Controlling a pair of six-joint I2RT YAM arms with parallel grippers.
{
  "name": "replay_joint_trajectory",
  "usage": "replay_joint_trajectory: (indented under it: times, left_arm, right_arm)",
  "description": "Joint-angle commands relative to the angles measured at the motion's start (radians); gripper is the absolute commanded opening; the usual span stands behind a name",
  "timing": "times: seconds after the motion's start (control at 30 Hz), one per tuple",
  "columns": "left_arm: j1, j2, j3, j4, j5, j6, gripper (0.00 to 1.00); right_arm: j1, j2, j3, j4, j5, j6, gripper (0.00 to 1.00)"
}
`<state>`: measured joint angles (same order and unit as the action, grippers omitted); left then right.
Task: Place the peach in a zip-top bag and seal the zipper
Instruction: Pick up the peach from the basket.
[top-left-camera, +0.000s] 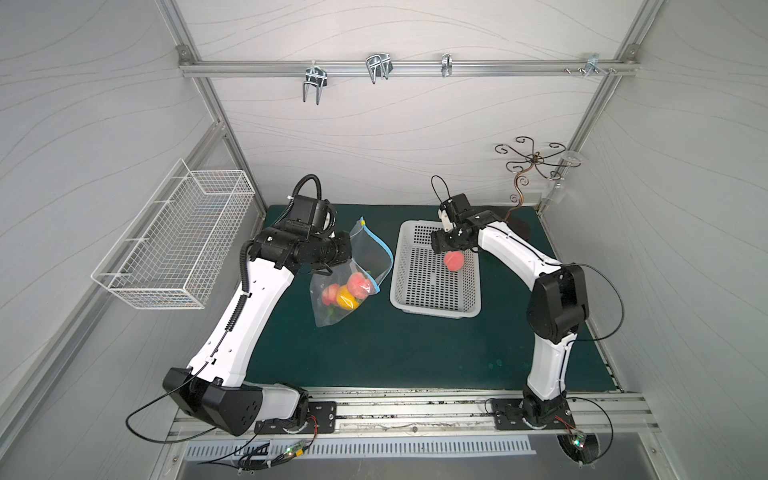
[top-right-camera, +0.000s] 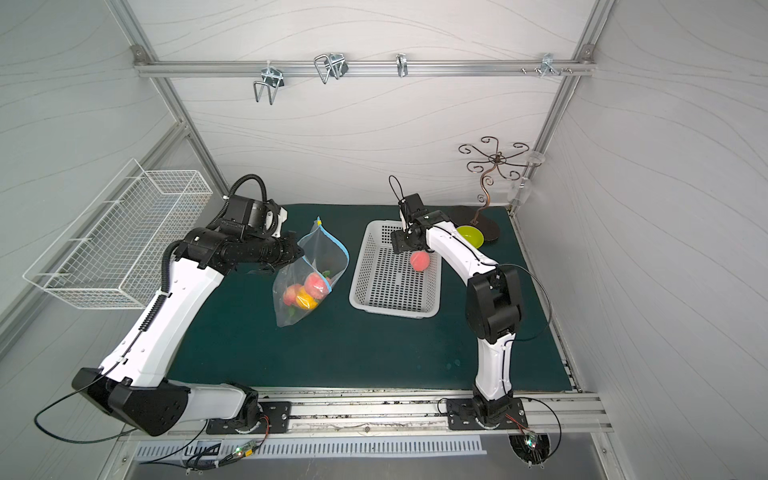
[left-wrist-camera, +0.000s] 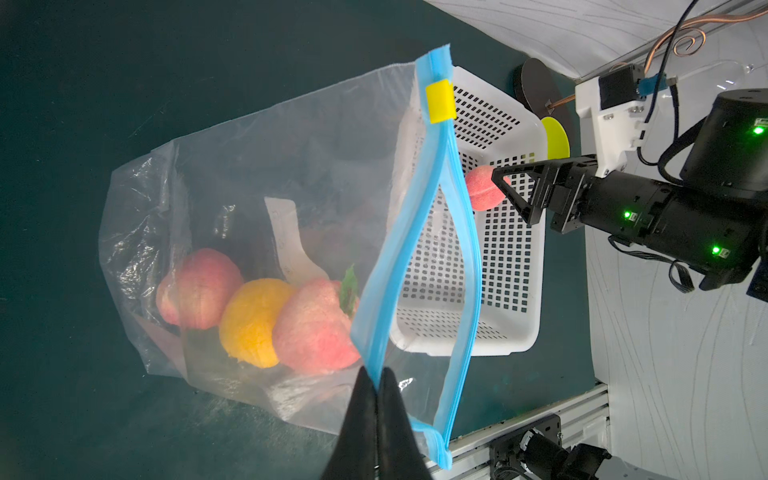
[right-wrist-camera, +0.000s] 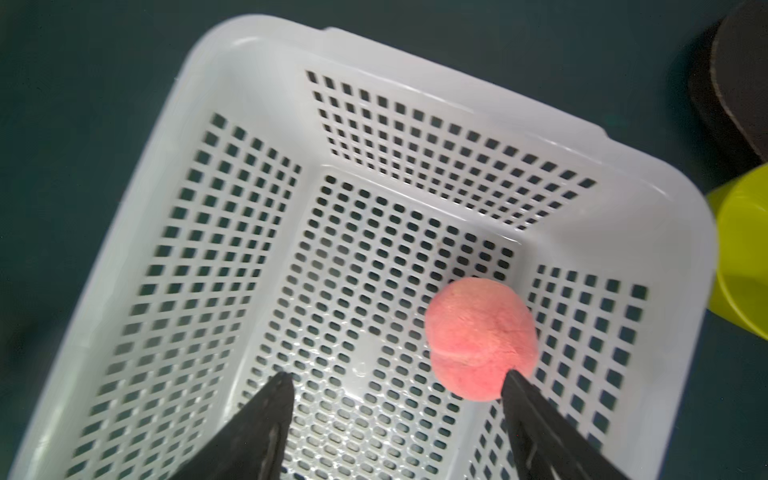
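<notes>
In both top views my right gripper (top-left-camera: 442, 248) hangs released over the peach (top-left-camera: 454, 261), at the perforated basket's (top-left-camera: 434, 309) two o'clock; my left gripper (left-wrist-camera: 377, 380) clenches the zipper (left-wrist-camera: 438, 141).

Green mat (top-left-camera: 415, 353): zip-top bag (top-left-camera: 329, 312), white basket (top-left-camera: 434, 310), green bowl (top-right-camera: 470, 237), stand (top-right-camera: 489, 231).

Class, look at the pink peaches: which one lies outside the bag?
The peach in the white basket, beside the open right gripper. The other peaches lie inside the bag.
</notes>
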<state>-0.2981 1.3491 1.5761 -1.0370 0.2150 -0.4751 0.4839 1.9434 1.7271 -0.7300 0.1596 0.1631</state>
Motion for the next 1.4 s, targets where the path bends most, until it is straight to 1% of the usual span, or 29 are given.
replay_joint_trajectory:
  times: [0.0,0.3,0.67,0.83,1.03,1.1,1.2,1.3,1.37]
  left_arm:
    - [0.008,-0.016,-0.002,0.032,-0.002,0.0,0.0]
    - [0.009,-0.017,-0.007,0.032,-0.003,0.002,0.0]
    - [0.01,-0.015,-0.008,0.034,-0.002,0.003,0.0]
    - [0.01,-0.016,-0.011,0.034,-0.001,0.003,0.0]
    - [0.01,-0.018,-0.01,0.035,-0.001,0.003,0.0]
    - [0.01,-0.018,-0.01,0.035,-0.001,0.004,0.0]
    - [0.011,-0.013,-0.007,0.035,0.001,0.005,0.0]
    - [0.01,-0.013,-0.007,0.037,0.004,0.003,0.0]
    - [0.01,-0.013,-0.009,0.041,0.003,0.0,0.0]
  right_arm:
    - [-0.004,0.029,0.046,-0.061,0.119,-0.005,0.81]
    - [-0.022,0.114,0.074,-0.102,0.129,0.023,0.8]
    - [-0.047,0.189,0.071,-0.128,0.075,0.047,0.8]
    - [-0.049,0.215,0.075,-0.124,0.041,0.051,0.74]
    - [-0.05,0.226,0.085,-0.12,0.028,0.051,0.62]
    - [-0.05,0.21,0.087,-0.12,0.007,0.05,0.57]
    - [-0.05,0.157,0.066,-0.093,-0.041,0.05,0.56]
    - [-0.05,0.084,0.037,-0.048,-0.133,0.045,0.56]
    - [-0.047,0.031,0.014,-0.007,-0.229,0.047,0.57]
